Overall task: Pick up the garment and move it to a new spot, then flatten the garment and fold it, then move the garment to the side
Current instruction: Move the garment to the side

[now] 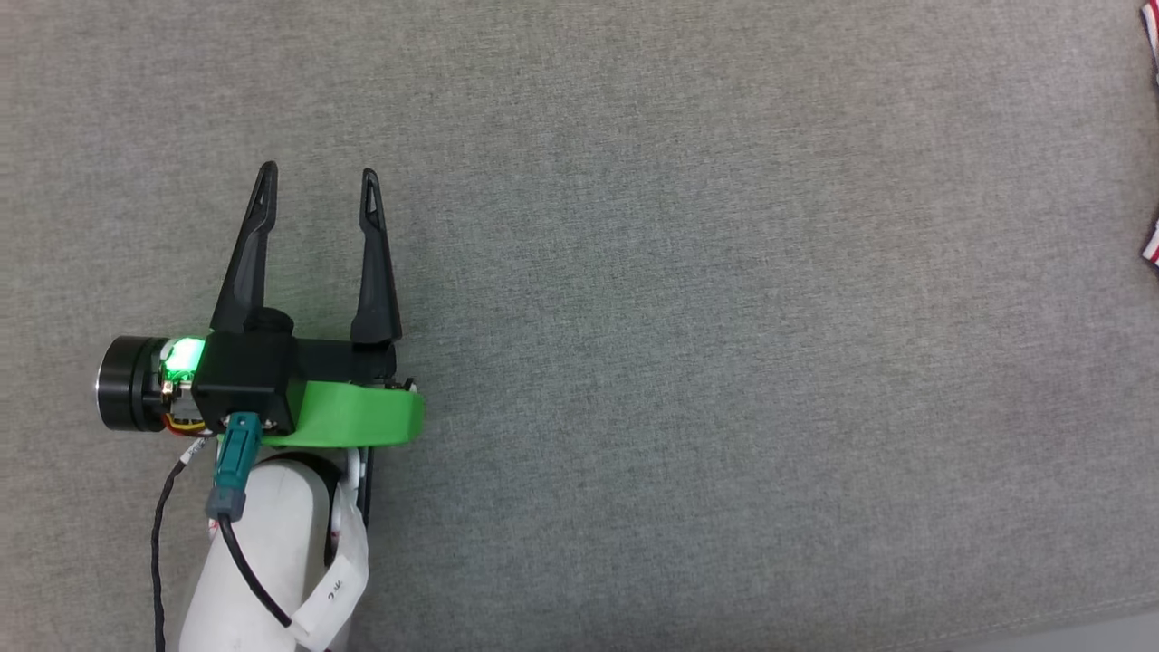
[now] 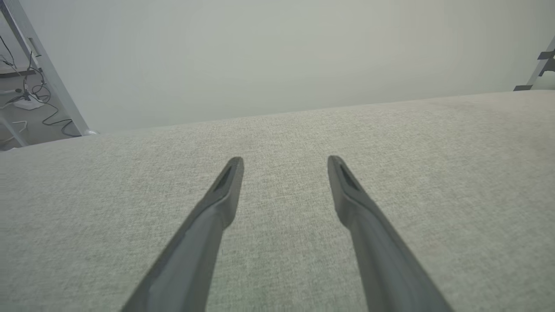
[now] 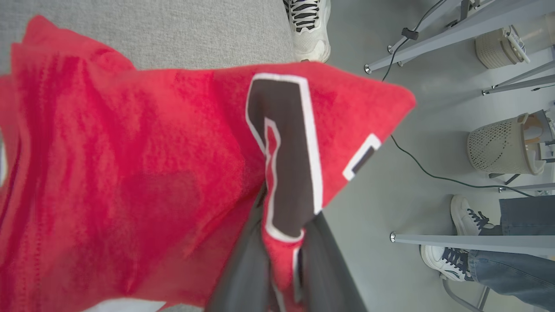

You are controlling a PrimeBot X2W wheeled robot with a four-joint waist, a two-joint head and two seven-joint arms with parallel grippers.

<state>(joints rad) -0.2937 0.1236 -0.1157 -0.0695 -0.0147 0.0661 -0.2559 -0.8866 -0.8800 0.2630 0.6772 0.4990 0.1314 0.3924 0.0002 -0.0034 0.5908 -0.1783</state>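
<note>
The right jaws are pinched shut on a fold of the garment (image 3: 130,173), the cloth bunched between the fingers (image 3: 243,268) beside the dark numeral; the garment hangs blurred across the wrist view, partly over the worktop (image 3: 173,26) edge with floor (image 3: 390,195) under the rest; in the head view striped slivers of it (image 1: 1152,244) show at the far right. This looks like a carry, though which leg of the task I cannot tell; to do it well, the pinch should hold until all the cloth is over the worktop, then go low before letting go, so nothing slides off the edge. The left arm (image 1: 263,543) lies low over bare worktop, well apart from the garment; the left jaws stand wide open and hold nothing, fingers (image 1: 249,263) pointing away from the robot.
</note>
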